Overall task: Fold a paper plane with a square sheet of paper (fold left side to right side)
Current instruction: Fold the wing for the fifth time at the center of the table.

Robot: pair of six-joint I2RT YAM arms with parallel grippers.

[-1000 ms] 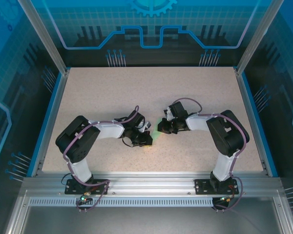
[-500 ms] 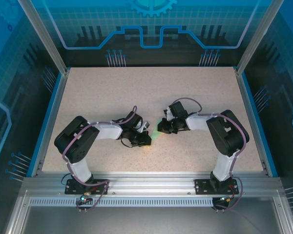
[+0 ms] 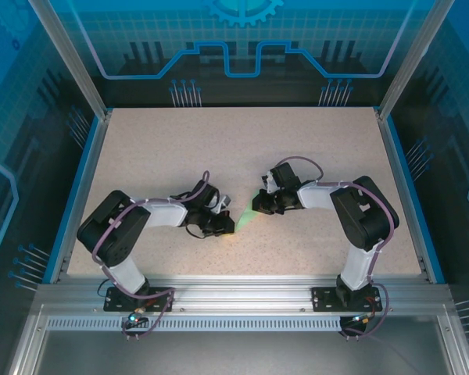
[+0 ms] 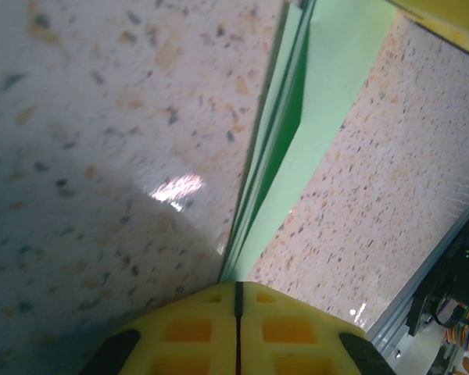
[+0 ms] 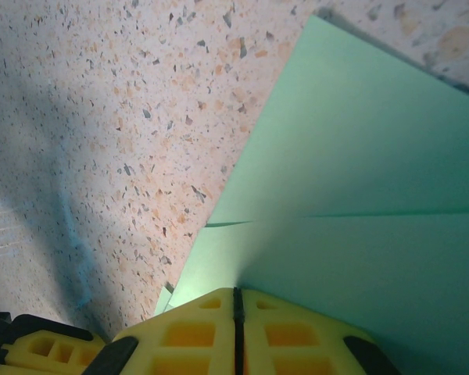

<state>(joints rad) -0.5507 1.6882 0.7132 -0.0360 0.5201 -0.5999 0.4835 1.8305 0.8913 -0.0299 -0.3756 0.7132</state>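
Observation:
The sheet of paper (image 3: 245, 218) is pale green and folded into a narrow, layered shape, lying between the two grippers on the speckled table. My left gripper (image 3: 225, 225) is at its left end. In the left wrist view the yellow jaws (image 4: 237, 285) are shut, and the stacked paper edges (image 4: 328, 86) run away from the tips. My right gripper (image 3: 259, 205) is at the right end. Its jaws (image 5: 237, 291) are shut with the tips down on the flat paper (image 5: 359, 156), which shows one crease. I cannot tell whether either gripper pinches a layer.
The speckled table (image 3: 242, 148) stretches away behind the grippers, with blue rails along both sides. An aluminium frame (image 3: 234, 293) runs along the near edge by the arm bases. In the left wrist view the right gripper's yellow finger (image 4: 445, 19) is at the top corner.
My left gripper has slid a little to the left and its elbow has swung outward. More green paper now shows between the grippers. The right arm has stayed put.

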